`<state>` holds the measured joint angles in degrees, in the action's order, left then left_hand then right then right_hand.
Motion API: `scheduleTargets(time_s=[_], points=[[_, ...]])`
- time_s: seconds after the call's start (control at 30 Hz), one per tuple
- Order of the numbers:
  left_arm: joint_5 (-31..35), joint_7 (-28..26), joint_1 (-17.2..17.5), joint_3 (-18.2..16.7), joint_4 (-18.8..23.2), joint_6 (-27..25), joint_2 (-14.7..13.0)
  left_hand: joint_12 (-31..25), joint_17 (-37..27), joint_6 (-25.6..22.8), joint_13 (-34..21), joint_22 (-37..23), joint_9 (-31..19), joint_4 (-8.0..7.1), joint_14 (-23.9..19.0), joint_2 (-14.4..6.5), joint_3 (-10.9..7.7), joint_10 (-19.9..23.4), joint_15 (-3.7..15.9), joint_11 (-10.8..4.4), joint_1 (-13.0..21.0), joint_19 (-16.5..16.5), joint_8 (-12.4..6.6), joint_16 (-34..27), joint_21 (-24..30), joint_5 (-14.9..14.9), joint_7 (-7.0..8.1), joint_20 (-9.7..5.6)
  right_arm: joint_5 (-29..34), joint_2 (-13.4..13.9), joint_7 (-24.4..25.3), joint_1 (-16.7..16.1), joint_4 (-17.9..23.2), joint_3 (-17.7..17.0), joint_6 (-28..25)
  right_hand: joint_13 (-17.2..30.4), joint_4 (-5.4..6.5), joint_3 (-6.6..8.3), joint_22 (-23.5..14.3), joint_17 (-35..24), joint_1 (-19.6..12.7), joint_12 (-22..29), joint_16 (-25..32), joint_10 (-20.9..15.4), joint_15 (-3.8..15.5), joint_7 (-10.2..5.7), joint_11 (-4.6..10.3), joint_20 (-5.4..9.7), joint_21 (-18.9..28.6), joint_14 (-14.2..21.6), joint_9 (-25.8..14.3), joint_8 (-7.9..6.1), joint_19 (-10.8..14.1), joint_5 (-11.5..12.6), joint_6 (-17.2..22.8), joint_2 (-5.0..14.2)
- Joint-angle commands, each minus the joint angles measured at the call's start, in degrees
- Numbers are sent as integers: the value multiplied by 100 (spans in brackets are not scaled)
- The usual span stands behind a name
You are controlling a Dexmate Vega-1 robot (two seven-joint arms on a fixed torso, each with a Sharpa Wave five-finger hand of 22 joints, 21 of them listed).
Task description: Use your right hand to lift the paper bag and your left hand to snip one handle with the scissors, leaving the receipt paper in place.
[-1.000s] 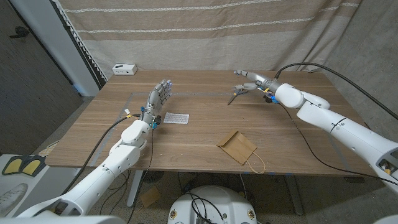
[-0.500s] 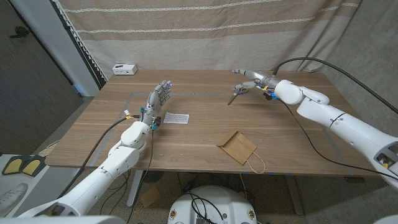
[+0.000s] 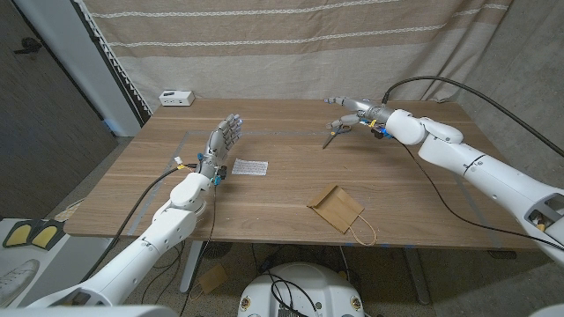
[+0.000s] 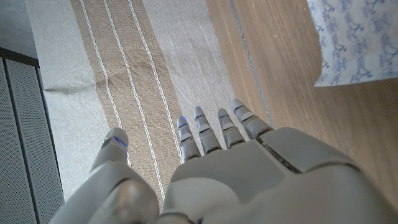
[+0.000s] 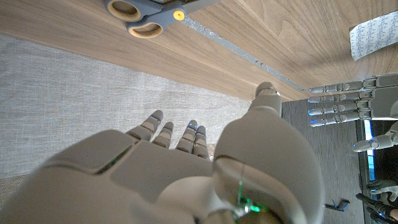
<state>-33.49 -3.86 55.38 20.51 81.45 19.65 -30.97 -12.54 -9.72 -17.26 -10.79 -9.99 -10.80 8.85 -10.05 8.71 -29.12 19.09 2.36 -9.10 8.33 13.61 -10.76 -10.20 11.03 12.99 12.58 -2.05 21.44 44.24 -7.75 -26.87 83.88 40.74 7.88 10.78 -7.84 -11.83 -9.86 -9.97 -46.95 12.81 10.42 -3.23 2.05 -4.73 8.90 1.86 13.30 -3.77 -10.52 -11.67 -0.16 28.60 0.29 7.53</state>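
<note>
My right hand, fingers spread and empty, hovers by the scissors; left hand released beside the receipt. The bag lies near the table edge. Risk: wrong hand takes scissors.

I work in what looks like a robot lab: a wooden table with taped outlines, a draped striped cloth backdrop, and cables trailing along my arms.
</note>
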Motion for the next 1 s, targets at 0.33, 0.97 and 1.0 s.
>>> scheduleTargets(time_s=[0.33, 0.97, 1.0], points=[[144, -227, 87, -37, 125, 39, -19, -45, -25, -3, -13, -14, -16, -1, -77, 3, 10, 98, 990, 22, 56, 61, -16, -16, 25, 43, -8, -873, 418, -52, -459, 403, -274, 266, 246, 17, -73, 165, -20, -12, -429, 33, 53, -103, 883, -74, 74, 813, -34, 171, -30, -28, 161, 38, 21, 152], [137, -255, 142, -87, 182, 64, -45, -45, -25, -48, -14, -14, -15, -8, -92, 3, 32, 128, 991, 13, 53, 77, -43, -14, 27, 39, -26, -859, 777, -185, -464, 644, -520, 427, 419, 81, -59, 403, -34, -74, -917, 180, 151, -398, 1019, -113, 100, 833, -65, 687, -48, -88, 415, 146, 224, 198], [148, -266, 144, -86, 186, 67, -46, -43, -25, -49, -14, -14, -15, -8, -92, 3, 32, 124, 991, 17, 53, 77, -43, -14, 27, 39, -27, -858, 774, -199, -498, 673, -555, 442, 439, 82, -58, 405, -35, -75, -921, 182, 150, -400, 1020, -117, 105, 840, -65, 688, -49, -88, 419, 147, 227, 198]])
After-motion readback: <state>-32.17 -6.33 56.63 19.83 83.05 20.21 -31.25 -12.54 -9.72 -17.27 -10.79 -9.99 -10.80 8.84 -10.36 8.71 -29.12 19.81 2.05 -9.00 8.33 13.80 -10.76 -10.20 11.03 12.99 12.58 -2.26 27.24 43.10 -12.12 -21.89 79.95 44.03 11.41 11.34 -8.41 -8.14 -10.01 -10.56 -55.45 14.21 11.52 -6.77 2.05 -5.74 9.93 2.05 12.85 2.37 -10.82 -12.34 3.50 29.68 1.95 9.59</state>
